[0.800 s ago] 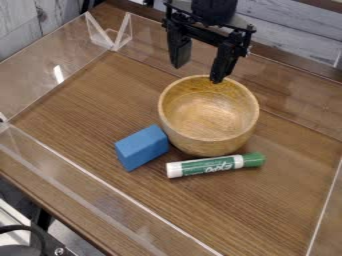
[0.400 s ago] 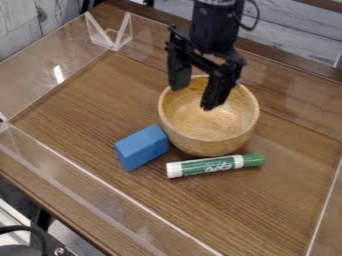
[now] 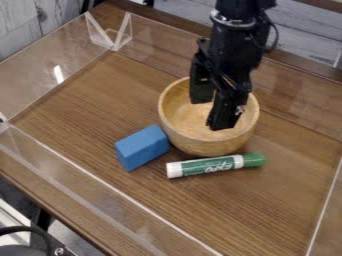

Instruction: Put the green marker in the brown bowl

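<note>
i see the green marker (image 3: 215, 165) lying flat on the wooden table (image 3: 94, 100), just in front of the brown bowl (image 3: 183, 127), long axis running left-right, green cap toward the right. its label print is too small for me to read. my gripper (image 3: 211, 106) hangs over the bowl, fingers spread wide, holding nothing. clear walls (image 3: 110, 32) ring the table.

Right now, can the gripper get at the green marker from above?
Probably yes. The green marker lies flat on the table in front of the brown bowl, nothing on top of it. The open gripper hangs over the bowl; the blue block lies apart.
</note>
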Controlling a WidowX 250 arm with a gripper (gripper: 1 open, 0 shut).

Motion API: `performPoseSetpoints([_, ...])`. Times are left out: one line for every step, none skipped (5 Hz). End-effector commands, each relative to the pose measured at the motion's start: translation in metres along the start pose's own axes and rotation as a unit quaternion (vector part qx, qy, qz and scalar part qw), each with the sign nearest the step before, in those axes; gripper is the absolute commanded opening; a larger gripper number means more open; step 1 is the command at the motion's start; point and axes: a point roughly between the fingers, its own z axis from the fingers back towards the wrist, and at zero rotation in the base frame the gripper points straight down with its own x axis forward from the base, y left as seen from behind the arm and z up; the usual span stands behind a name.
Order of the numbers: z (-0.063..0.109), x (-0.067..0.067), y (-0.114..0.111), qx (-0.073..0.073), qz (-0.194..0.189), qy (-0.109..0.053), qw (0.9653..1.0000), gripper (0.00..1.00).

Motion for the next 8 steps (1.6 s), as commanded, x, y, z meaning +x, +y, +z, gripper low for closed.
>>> performPoseSetpoints([0.013,0.005,-0.005,0.026,-0.053,-0.029,0.9978,1.00])
performPoseSetpoints([0.007,0.009,-0.008,0.029,-0.077,-0.030,0.9961,1.00])
performPoseSetpoints([-0.001,0.012,-0.011,0.034,-0.103,-0.032,0.9936,1.00])
performPoseSetpoints([-0.007,0.015,-0.016,0.037,-0.127,-0.034,0.9906,1.00])
performPoseSetpoints([-0.014,0.018,-0.018,0.041,-0.141,-0.040,0.9884,1.00])
performPoseSetpoints([-0.021,0.021,-0.020,0.045,-0.148,-0.047,0.9868,1.00])
performPoseSetpoints([-0.029,0.025,-0.022,0.050,-0.159,-0.055,0.9845,1.00])
performPoseSetpoints([-0.036,0.028,-0.023,0.053,-0.165,-0.063,0.9828,1.00])
